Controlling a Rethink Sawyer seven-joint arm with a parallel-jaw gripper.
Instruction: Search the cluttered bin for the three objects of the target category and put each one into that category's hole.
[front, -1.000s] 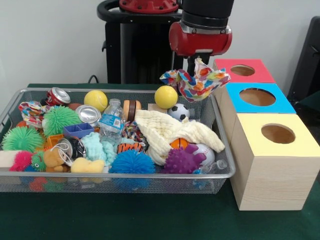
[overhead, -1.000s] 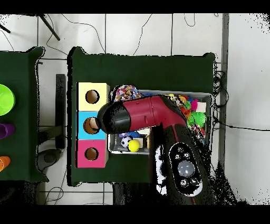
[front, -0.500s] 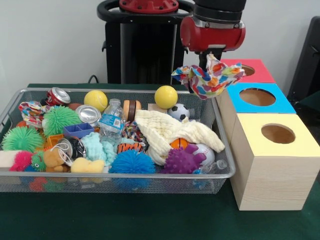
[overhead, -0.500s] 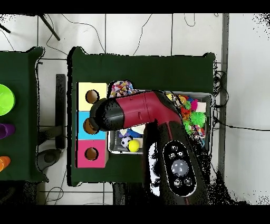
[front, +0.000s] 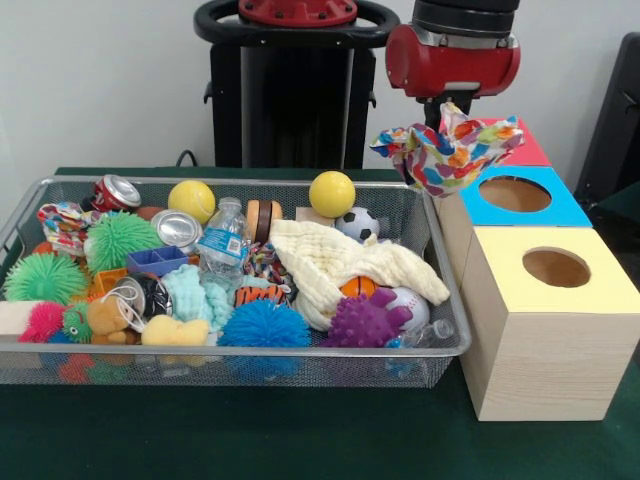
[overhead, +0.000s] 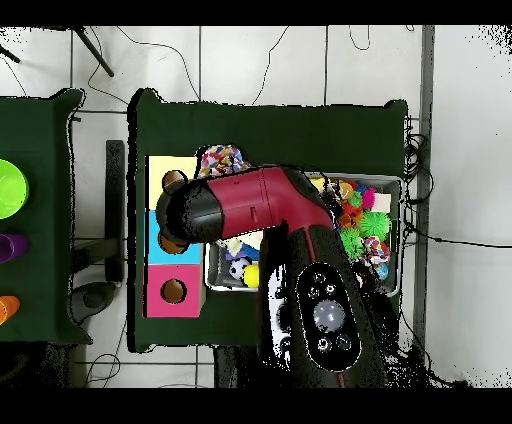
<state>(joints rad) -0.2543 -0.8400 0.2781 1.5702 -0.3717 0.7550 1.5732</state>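
Observation:
My gripper (front: 446, 116) is shut on a multicoloured printed fabric piece (front: 447, 152) and holds it in the air, past the bin's right end, in front of the red-topped cube and above the blue-topped cube's far edge. In the overhead view the fabric (overhead: 224, 160) hangs beside the yellow top (overhead: 158, 166); the arm hides the gripper there. The yellow-topped cube's round hole (front: 556, 267) is nearer the camera, open and empty. The silver mesh bin (front: 30, 198) holds a second printed fabric piece (front: 60, 222) at its far left. A third piece is hidden.
Blue-topped cube (front: 515, 193) and red-topped cube (front: 530, 148) stand behind the yellow one. The bin holds a cream cloth (front: 340, 262), yellow balls (front: 332, 193), spiky balls (front: 264, 325), cans (front: 177, 229), a bottle (front: 222, 240). The robot's pedestal (front: 290, 90) is behind.
The gripper has carried the printed fabric rightward in the front view, from over the bin's far right corner to above the cubes. Nothing in the bin has moved.

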